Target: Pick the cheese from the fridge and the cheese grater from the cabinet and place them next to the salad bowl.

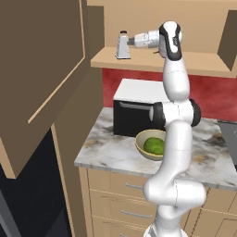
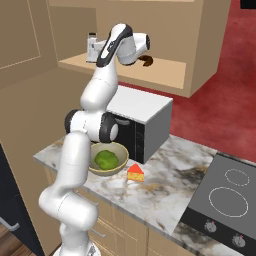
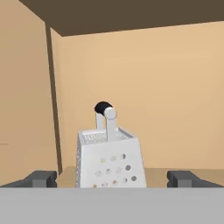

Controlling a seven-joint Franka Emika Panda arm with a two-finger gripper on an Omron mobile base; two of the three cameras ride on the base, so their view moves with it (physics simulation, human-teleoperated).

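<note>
You are looking at a simulated kitchen with tan cabinetry, a red back wall and a marble counter (image 1: 111, 155). In the left base view, the cabinet (image 1: 152, 60) stands open with its door (image 1: 41, 78) swung towards you on the left. The cheese grater (image 1: 123, 45) stands upright on the cabinet shelf, its long axis vertical, narrow end and handle up. The gripper (image 1: 131, 42) reaches in level from the right, just beside the grater; from here you cannot tell whether they touch. Below, the salad bowl (image 1: 147, 147) with its green lettuce ball sits on the counter in front of the black and white microwave (image 1: 134, 109).

In the right base view, the cheese (image 2: 135, 173) rests on the counter just right of the salad bowl (image 2: 111, 167), orange-yellow with a red side. The grater (image 2: 92, 48) shows on the shelf, partly hidden behind the arm. A stovetop (image 2: 225, 200) lies at the right.

In the hand view, the grater (image 3: 109, 162) stands straight ahead, a pale grey tapered box with round holes on its face and a dark-tipped handle on top. The jaws are spread wide, one finger tip (image 3: 41, 178) on each side of the grater, neither pressing it.
</note>
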